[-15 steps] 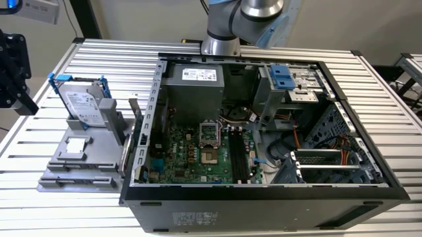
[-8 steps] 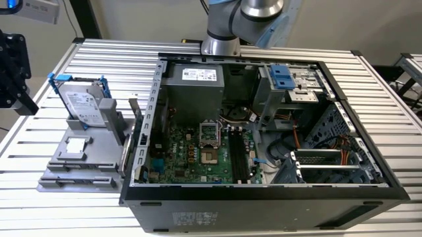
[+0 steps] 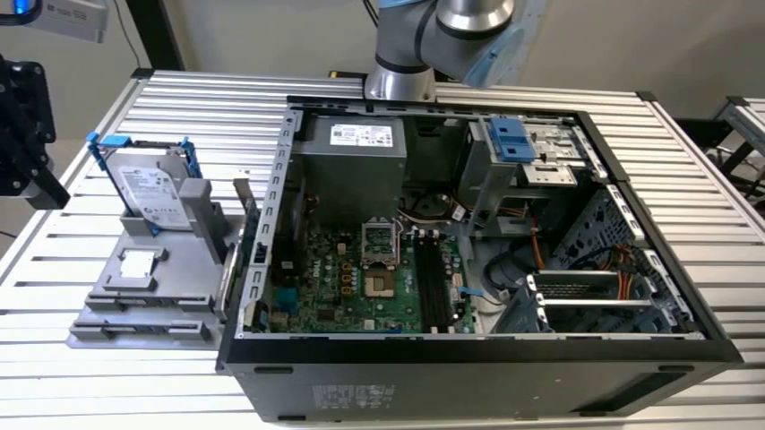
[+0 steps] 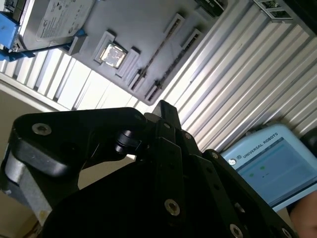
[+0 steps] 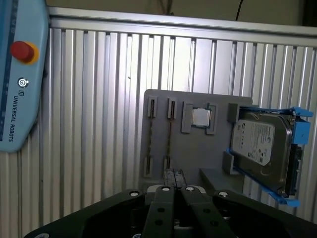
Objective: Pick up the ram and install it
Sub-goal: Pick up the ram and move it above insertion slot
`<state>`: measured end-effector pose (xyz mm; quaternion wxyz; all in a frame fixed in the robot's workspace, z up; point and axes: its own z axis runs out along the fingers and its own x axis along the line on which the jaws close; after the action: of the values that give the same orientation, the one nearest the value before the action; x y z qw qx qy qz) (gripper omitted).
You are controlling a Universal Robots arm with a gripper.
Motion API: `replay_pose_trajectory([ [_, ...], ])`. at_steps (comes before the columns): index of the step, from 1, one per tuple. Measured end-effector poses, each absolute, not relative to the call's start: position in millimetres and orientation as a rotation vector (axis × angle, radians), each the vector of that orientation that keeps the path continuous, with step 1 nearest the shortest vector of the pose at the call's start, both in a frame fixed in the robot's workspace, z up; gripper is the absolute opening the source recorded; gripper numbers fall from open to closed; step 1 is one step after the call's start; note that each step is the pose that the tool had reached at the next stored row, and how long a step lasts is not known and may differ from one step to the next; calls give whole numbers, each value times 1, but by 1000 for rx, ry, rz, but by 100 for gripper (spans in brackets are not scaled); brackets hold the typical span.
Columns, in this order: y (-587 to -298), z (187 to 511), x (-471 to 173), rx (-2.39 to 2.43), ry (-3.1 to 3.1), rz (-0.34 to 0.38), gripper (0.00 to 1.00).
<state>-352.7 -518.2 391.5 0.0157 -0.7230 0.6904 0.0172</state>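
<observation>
Fingers (image 5: 159, 208) pinched together, holding nothing, above the grey tray (image 5: 198, 148).
You've got the ram (image 5: 170, 139) on edge in its tray holder, motherboard slots (image 3: 433, 287) look bare: pick and install both left.

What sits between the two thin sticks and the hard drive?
A small square silver chip on the grey holder, in the first wrist view.

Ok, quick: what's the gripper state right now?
Gripper: closed, with nothing visibly held between its fingertips.
</observation>
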Motion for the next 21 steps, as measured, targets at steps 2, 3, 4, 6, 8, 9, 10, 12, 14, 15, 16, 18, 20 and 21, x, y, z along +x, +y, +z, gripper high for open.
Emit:
replay_pose_trajectory([
  [2,-518,392,-353,-2252,2145,53,0],
  [3,-518,392,-353,-2252,2145,54,0],
  [4,-518,392,-353,-2252,2144,53,0],
  [6,-518,392,-353,-2253,2144,53,0],
  [8,-518,392,-353,-2253,2144,53,0],
  [9,-518,392,-353,-2253,2144,54,100],
  [10,-518,392,-353,-2253,2143,54,100],
  [12,-518,392,-353,-2253,2143,54,100],
  [14,-518,391,-353,-2254,2143,53,100],
  [15,-518,391,-353,-2254,2142,54,100],
  [16,-518,392,-353,-2255,2142,54,100],
  [18,-518,392,-353,-2255,2141,54,100],
  [20,-518,391,-353,-2254,2142,54,100],
  [21,-518,390,-353,-2254,2143,55,100],
])
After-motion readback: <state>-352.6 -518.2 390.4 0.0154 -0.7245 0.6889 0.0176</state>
